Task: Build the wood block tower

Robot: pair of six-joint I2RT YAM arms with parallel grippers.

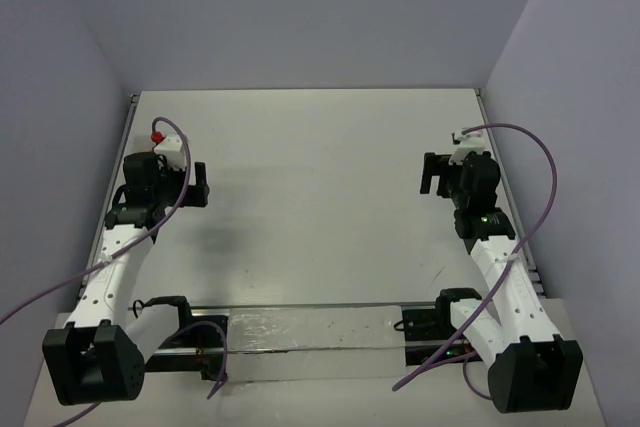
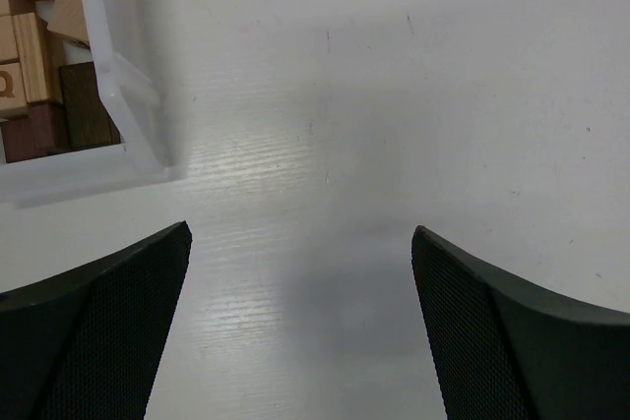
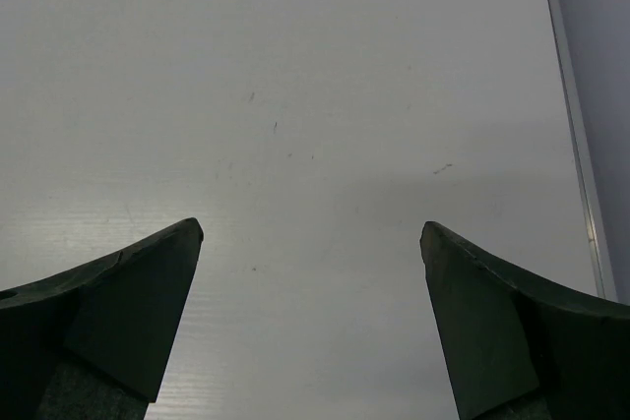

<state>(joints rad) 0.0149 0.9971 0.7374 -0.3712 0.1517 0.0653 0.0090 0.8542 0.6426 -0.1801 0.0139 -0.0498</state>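
Left wrist view has the wood blocks [image 2: 44, 66] in its upper left corner. They are packed together inside a white tray [image 2: 133, 120] on the table [image 2: 413, 86]. An orange-red rounded one sits at the top, pale tan ones below it, and a dark brown and a reddish-brown one nearest me.

My left pincer [image 2: 300, 233] hovers just beside that tray, spread wide, with only bare table between its fingers. My right pincer [image 3: 311, 228] is spread just as wide and holds nothing. It is well apart from the blocks, near the metal strip [image 3: 571, 95] along the table's right edge.

The tray runs off the left and top of the frame, so most of the blocks are cut off. In the top external view only a red speck [image 1: 155, 135] shows beside my left arm, and I cannot tell what it is.

The table is white, with a faint grain and a few dark flecks. Pale lilac walls [image 1: 300, 17] close it in on three sides. Purple cables [image 1: 540, 162] loop from both arms, and a glossy plate [image 1: 300, 332] lies between the bases.
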